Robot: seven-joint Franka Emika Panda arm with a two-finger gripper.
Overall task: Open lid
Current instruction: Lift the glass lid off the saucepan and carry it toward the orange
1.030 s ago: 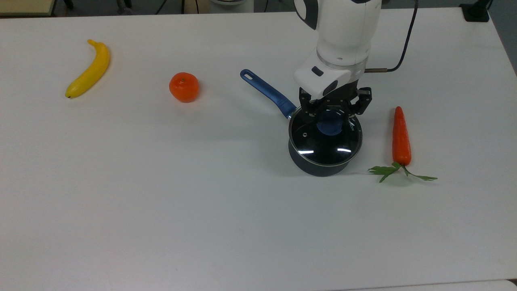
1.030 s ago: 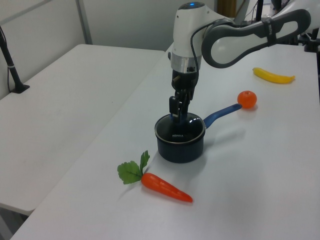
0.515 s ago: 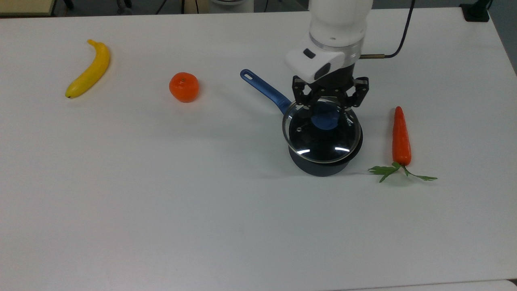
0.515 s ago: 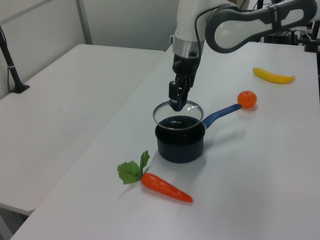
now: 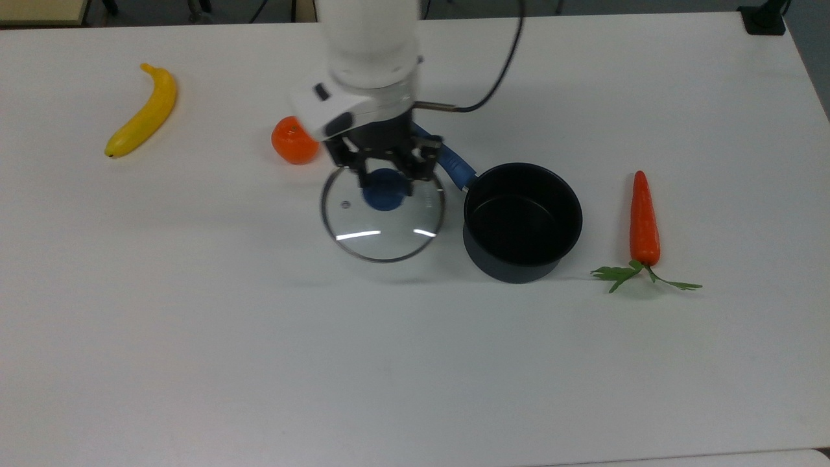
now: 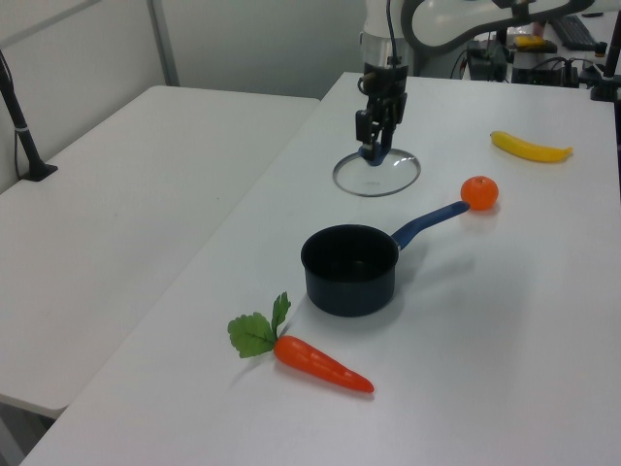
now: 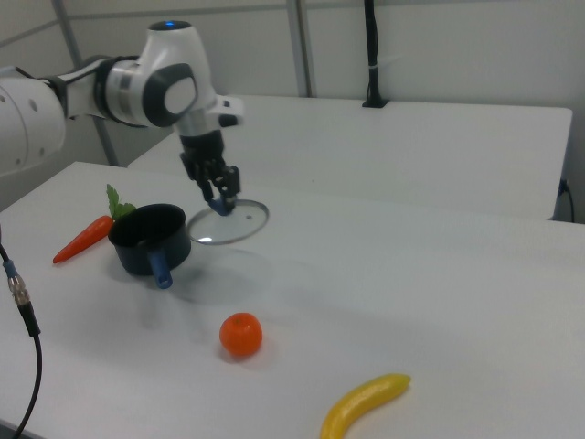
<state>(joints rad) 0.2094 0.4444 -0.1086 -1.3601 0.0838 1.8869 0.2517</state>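
Beside the pot (image 5: 522, 221), on the top view's left, the lid (image 5: 383, 222) hung off the gripper (image 5: 386, 176), which was clamped on the blue knob (image 5: 385, 197) w/ both fingers. Lid looked level and clear of the table (image 5: 194, 324); its shadow sat apart underneath, so prob. not set down yet. Holding by the knob made sense: only graspable part, and it kept the glass balanced. Pot stood uncovered, handle (image 5: 447, 161) running behind the gripper twd the orange (image 5: 295, 140). Carrot (image 5: 644, 218) and banana (image 5: 143, 111) lay well apart. Judging by this, opening was basically done; setting the lid down remained.
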